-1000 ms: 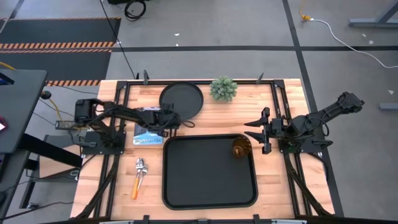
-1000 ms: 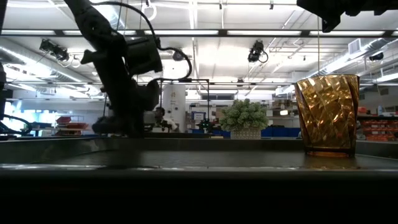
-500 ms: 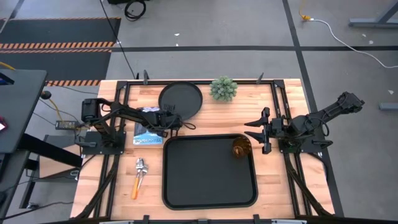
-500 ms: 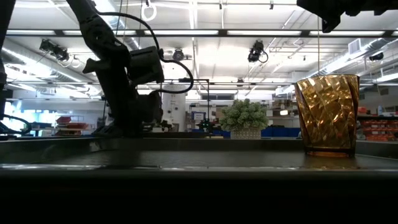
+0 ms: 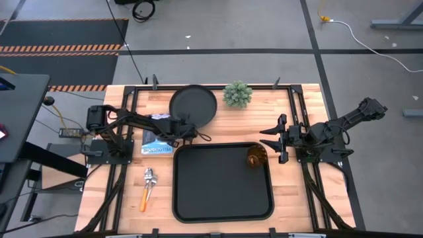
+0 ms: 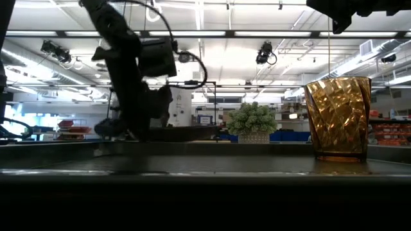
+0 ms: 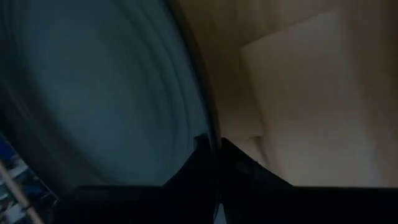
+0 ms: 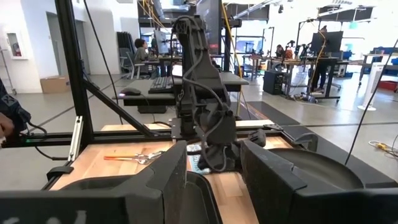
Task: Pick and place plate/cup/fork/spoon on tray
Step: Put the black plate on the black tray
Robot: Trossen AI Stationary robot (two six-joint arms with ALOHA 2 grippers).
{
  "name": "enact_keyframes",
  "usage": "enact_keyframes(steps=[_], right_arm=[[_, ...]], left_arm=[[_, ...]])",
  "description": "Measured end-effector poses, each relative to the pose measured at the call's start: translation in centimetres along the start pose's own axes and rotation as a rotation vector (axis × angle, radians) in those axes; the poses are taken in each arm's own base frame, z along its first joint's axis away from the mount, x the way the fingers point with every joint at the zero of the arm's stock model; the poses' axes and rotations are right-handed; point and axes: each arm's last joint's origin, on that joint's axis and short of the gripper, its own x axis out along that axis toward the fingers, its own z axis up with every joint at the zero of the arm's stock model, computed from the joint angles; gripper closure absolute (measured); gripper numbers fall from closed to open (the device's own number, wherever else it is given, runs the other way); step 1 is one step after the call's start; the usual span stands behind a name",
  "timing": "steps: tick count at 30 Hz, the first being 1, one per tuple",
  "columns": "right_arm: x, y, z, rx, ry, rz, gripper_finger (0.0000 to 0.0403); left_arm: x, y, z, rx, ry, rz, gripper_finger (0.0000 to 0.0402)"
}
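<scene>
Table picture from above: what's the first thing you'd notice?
The big black tray in the middle, with a little orange cup in its far right corner. Behind it, the left gripper pinches the rim of the round black plate, next to a small green plant.

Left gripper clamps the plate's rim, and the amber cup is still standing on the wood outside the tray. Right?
Not quite. The high view shows the cup already inside the tray, at its right edge. The left gripper does clamp the plate rim.

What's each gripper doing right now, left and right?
Left gripper: shut on the rim of the plate, near the table's far edge.
Right gripper: open, empty, beside the cup.
</scene>
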Motion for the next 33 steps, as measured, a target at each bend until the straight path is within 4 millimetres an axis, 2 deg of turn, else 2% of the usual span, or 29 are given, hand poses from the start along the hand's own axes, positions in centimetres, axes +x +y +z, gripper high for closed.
enact_keyframes(steps=[9, 13, 16, 21, 25, 33], right_arm=[[0.0, 0.0, 0.0, 0.001, -0.001, 0.0, 0.0243], [0.0, 0.0, 0.1, 0.003, -0.006, 0.001, 0.0243], [0.0, 0.0, 0.1, 0.004, -0.012, 0.006, 0.0243], [0.0, 0.0, 0.2, 0.0, -0.017, 0.007, 0.0243], [0.0, 0.0, 0.2, -0.001, -0.016, 0.007, 0.0243], [0.0, 0.0, 0.2, -0.001, -0.016, 0.008, 0.0243]], left_arm=[[-6.5, 1.0, 2.2, 0.139, -0.029, -0.107, 0.0395], [-9.3, 0.3, 2.5, 0.211, -0.117, -0.176, 0.0395], [-11.1, -1.0, 2.9, 0.319, -0.186, -0.171, 0.0395], [-12.8, -3.8, 3.5, 0.502, -0.26, -0.229, 0.0395], [-14.1, -5.5, 3.9, 0.641, -0.324, -0.212, 0.0395], [-15.7, -7.5, 5.2, 0.771, -0.516, -0.225, 0.0395]])
